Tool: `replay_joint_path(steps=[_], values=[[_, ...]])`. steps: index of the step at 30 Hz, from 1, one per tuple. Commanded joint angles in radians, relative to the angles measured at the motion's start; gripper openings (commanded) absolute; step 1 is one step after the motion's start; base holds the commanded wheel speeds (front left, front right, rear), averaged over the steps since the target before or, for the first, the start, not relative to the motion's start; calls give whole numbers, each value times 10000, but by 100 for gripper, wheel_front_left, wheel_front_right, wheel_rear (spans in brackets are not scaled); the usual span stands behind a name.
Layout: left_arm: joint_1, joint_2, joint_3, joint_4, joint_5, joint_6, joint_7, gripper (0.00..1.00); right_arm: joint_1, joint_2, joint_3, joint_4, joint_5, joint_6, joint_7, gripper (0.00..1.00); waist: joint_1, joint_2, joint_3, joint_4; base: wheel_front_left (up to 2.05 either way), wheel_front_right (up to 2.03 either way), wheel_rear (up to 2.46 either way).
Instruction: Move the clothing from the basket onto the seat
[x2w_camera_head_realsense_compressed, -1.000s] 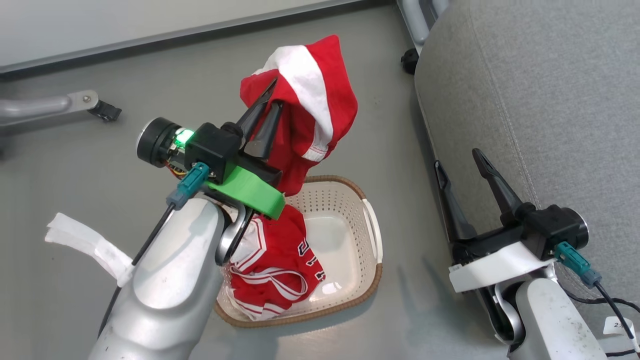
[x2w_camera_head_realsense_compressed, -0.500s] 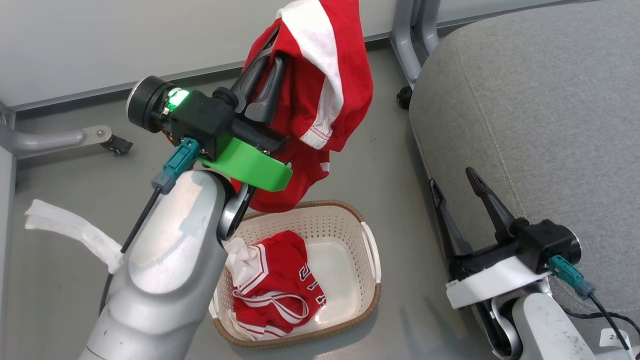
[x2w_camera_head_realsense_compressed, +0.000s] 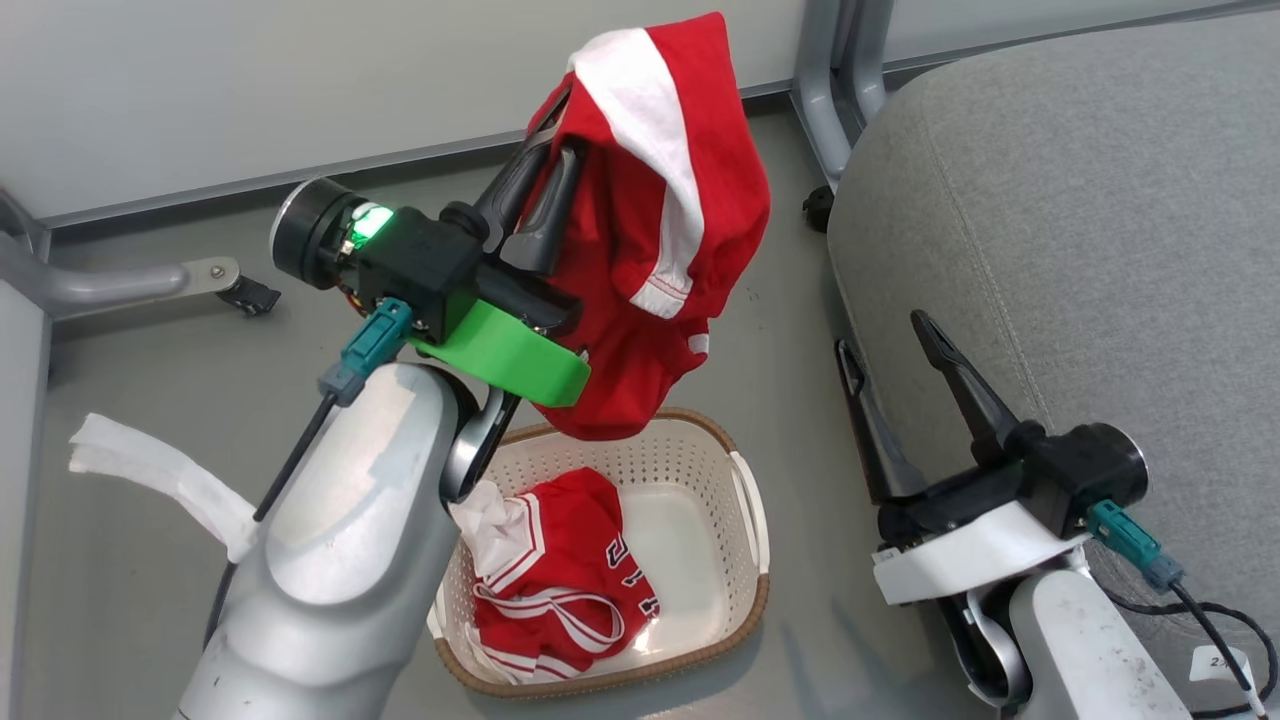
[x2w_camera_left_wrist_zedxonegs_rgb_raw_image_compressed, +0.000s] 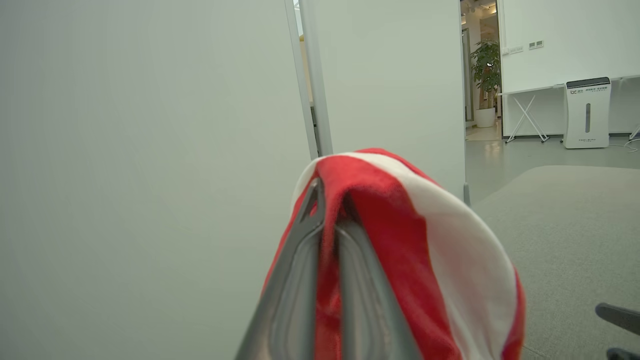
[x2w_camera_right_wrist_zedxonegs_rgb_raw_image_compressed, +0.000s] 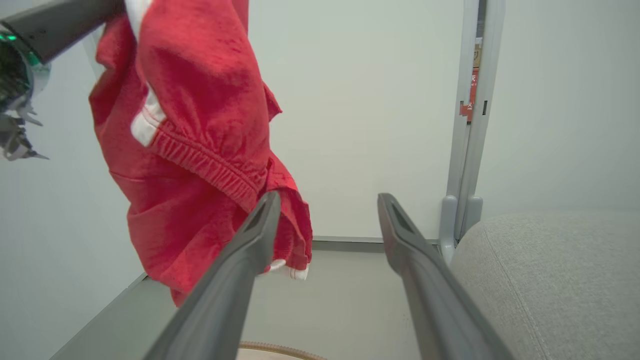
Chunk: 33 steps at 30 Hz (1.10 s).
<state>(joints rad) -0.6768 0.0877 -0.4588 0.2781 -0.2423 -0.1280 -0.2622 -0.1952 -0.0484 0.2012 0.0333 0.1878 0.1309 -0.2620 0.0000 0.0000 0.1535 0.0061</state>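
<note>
My left gripper is shut on the red garment with the broad white panel, held high over the floor. Its hem hangs just above the far rim of the cream perforated basket. In the left wrist view the fingers pinch the red cloth. The red jersey with white striped trim and dark numerals lies crumpled in the basket's left half. The grey seat fills the right side. My right gripper stands open and empty beside the seat's edge, with the hanging garment to its left.
A pale wall runs along the back. A metal post and a black caster stand by the seat's far corner. Another caster leg lies on the grey floor at the left. A white strip hangs off my left forearm.
The head camera has tilted up. My left gripper has lifted the white-panelled garment higher above the basket and carried it slightly right. The right gripper stays open.
</note>
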Motion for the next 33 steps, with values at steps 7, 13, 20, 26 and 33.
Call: replay_joint_path(steps=[7, 13, 20, 26, 33], values=[[248, 19, -93, 20, 20, -36, -41, 0, -691, -38, 836, -282, -214, -3, -46, 100, 0, 0, 44, 145, 0, 0, 0], [222, -45, -206, -28, 50, -35, -41, 0, -1365, -36, 1462, -32, -150, -3, -46, 100, 0, 0, 140, 294, 0, 0, 0], [151, -127, -345, -60, 90, -35, -41, 0, -2107, -35, 1851, 290, 2, -3, -46, 100, 0, 0, 321, 436, 0, 0, 0], [108, -221, -607, -94, 77, -35, -41, 0, -2642, -38, 1997, 744, -26, -3, -46, 100, 0, 0, 441, 483, 0, 0, 0], [125, -312, -1051, -211, -31, -29, -41, 0, -3171, -36, 1939, 1550, -247, -3, -46, 100, 0, 0, 524, 573, 0, 0, 0]])
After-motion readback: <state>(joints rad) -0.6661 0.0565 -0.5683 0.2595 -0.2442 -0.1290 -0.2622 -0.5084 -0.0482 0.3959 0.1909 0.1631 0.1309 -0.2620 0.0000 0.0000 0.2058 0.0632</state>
